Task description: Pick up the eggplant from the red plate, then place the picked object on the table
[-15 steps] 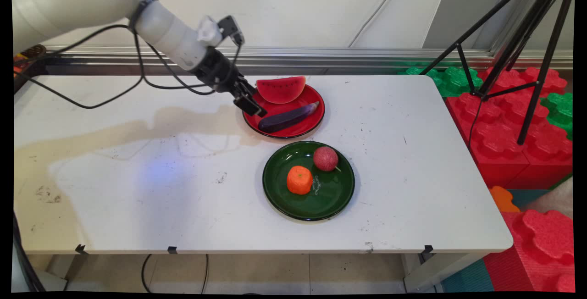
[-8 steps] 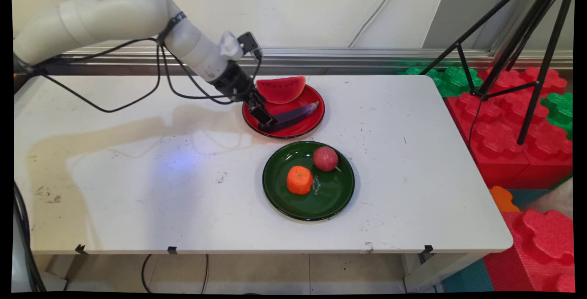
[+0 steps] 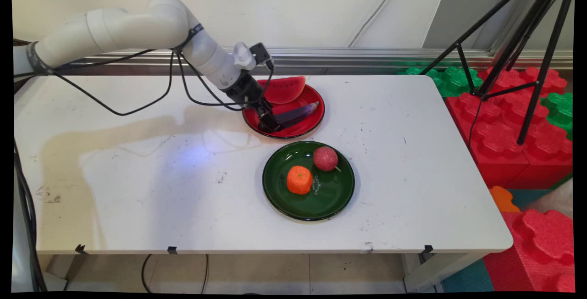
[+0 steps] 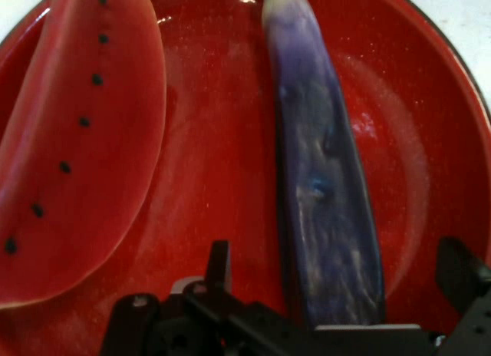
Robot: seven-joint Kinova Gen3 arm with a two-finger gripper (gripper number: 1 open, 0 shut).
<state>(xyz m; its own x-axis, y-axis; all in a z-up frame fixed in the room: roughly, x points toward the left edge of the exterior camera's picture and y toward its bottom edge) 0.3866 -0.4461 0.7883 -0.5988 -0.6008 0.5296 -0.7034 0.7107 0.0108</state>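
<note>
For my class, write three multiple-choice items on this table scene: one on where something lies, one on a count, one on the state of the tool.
1. Where does the eggplant lie?
A. on the red plate
B. on the green plate
C. on the bare table

2. How many items lie on the green plate?
A. one
B. two
C. three

3. How does the tool stand?
A. shut, far above the table
B. open, its fingers either side of the eggplant
C. shut on the watermelon slice

Answers: 1 A, it lies beside the watermelon slice on red; 2 B, an orange and a reddish fruit; 3 B, the hand view shows one finger on each side.
</note>
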